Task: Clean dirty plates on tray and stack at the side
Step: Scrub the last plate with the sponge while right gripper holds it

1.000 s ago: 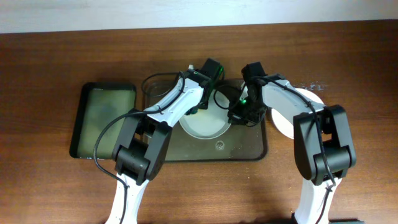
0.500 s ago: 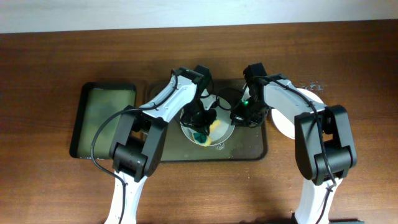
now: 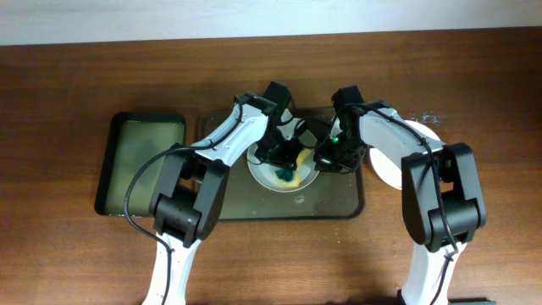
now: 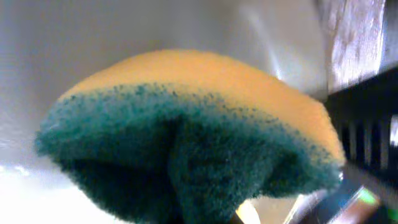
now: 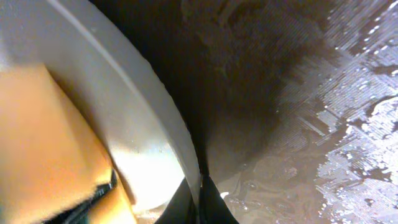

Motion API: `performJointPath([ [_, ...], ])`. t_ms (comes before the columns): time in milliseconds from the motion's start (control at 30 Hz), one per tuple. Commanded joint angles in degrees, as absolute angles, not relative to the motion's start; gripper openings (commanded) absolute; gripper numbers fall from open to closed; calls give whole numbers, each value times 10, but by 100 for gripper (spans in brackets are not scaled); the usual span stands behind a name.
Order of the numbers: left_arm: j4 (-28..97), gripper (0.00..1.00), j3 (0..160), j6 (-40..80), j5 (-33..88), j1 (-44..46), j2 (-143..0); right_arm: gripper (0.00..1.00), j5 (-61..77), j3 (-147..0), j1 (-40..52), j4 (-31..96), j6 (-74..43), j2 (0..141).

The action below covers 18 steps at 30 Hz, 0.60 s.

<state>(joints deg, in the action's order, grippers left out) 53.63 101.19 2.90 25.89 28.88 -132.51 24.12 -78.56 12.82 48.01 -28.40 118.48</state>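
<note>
With my left gripper [image 3: 284,163] clenched on the sponge [image 4: 186,143] pressed into the plate [image 3: 264,173] on the tray [image 3: 339,207], and my right gripper [image 3: 320,161] pinching only its rim, I fear a hard stroke could wrench the wet plate loose.

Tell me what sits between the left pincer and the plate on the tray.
A yellow-and-green sponge, held against the plate; clearest in the left wrist view.

Sponge [image 4: 186,143] — soft foam w/ rough scourer; plate [image 4: 112,31] glossy, smooth; tray [image 5: 336,112] wet-shiny; table [image 3: 76,76] wood.
</note>
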Motion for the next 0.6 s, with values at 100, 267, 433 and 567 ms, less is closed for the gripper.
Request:
performJointPath([
  [100,434,0,1008,96,57,279,-1386,4,221,-780,127,485,-287,1195],
  [267,420,0,1021,147,-81,275,-1386,4,218,-780,127,487,-278,1195],
  [433,486,0,1037,238,-269,266,-1386,4,218,-780,127,486,-278,1195],
  [567,553,0,1070,248,-281,249,-1386,4,207,-780,127,486,-278,1195],
])
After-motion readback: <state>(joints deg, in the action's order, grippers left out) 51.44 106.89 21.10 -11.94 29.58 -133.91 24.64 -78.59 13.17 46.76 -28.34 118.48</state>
